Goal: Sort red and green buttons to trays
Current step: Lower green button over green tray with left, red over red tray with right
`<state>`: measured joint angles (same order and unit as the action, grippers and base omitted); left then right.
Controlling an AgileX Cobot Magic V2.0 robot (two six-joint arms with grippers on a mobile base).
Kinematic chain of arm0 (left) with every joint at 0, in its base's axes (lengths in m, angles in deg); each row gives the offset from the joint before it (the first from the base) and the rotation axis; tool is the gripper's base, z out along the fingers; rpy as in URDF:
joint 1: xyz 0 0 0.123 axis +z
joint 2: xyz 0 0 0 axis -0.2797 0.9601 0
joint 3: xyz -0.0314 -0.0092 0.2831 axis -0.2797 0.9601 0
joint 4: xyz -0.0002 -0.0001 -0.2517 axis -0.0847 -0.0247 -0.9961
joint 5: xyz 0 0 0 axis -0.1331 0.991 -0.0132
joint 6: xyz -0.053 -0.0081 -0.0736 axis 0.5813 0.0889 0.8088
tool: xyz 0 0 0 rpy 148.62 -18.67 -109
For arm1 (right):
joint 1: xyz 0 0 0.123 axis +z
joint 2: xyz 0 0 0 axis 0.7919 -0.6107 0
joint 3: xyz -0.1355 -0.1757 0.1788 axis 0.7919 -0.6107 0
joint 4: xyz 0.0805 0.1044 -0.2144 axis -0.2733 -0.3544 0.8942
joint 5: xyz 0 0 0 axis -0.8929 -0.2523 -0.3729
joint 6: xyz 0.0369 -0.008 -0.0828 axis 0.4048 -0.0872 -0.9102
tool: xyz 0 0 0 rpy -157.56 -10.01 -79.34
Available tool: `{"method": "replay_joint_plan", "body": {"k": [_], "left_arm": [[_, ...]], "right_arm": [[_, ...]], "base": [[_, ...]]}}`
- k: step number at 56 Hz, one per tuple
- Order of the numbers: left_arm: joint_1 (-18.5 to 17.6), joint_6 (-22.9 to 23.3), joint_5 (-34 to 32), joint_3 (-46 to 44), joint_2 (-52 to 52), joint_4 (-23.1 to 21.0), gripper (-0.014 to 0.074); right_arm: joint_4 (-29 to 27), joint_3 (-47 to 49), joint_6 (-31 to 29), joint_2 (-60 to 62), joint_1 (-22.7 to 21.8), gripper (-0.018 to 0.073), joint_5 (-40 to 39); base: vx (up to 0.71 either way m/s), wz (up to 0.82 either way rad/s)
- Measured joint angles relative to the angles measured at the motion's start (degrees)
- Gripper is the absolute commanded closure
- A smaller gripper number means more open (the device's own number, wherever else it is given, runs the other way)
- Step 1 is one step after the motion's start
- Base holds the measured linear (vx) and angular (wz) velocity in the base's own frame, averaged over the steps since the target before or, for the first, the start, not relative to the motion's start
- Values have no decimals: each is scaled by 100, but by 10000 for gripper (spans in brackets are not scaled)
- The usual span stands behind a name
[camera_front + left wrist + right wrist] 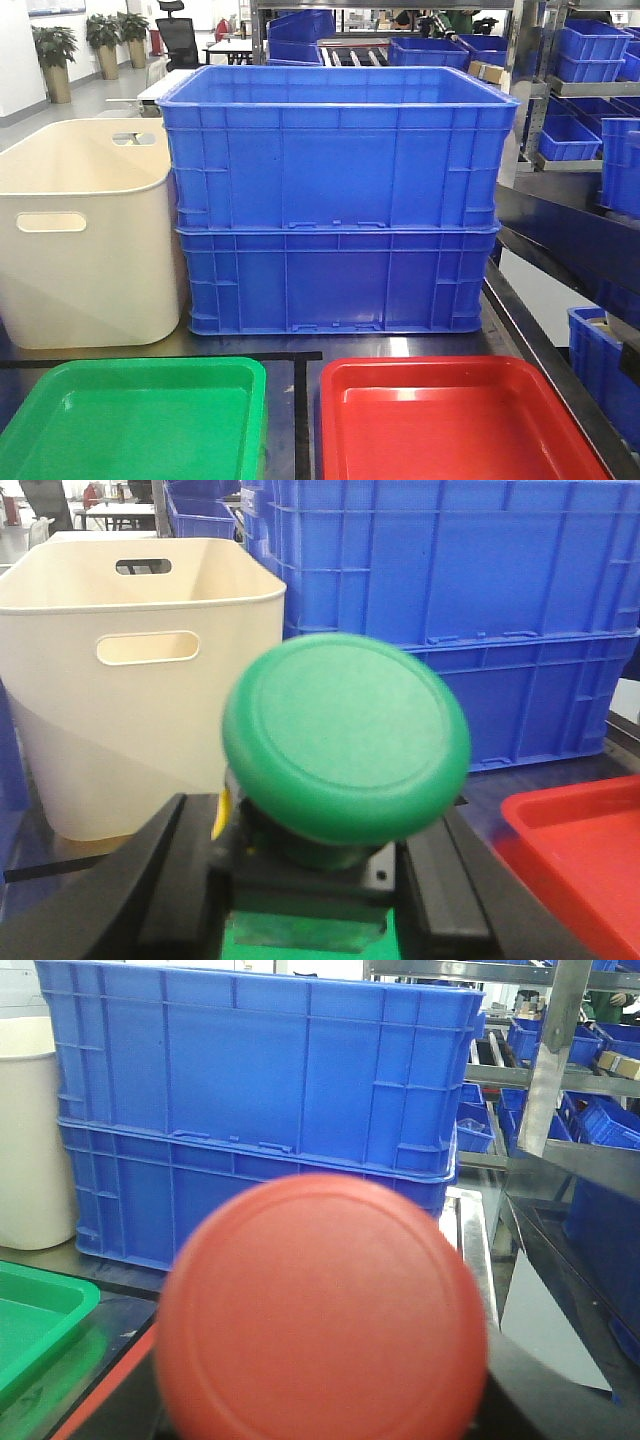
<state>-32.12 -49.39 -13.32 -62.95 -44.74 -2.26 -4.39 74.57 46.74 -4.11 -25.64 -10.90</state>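
In the left wrist view the green button (345,735) has its dark body clamped between the black fingers (135,890) of my left gripper (315,870). It hangs over the green tray (300,942). The red button (320,1310) fills the right wrist view, and its cap hides most of my right gripper (320,1405), whose dark fingers show only at the cap's sides. In the front view the green tray (140,375) lies near left and the red tray (440,372) near right; no gripper shows there.
Two stacked blue crates (335,200) stand right behind the trays. A cream tub (85,235) with handle slots stands to their left. Shelving with more blue crates (590,60) runs along the right, where the table's edge (560,370) passes close by the red tray.
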Motion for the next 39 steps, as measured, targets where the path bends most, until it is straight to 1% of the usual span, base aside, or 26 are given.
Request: {"method": "replay_joint_plan", "body": {"k": [39], "left_arm": [[0,0,0,0,0,0,602]], "right_arm": [[0,0,0,0,0,568,0]], "base": [[1,0]]}}
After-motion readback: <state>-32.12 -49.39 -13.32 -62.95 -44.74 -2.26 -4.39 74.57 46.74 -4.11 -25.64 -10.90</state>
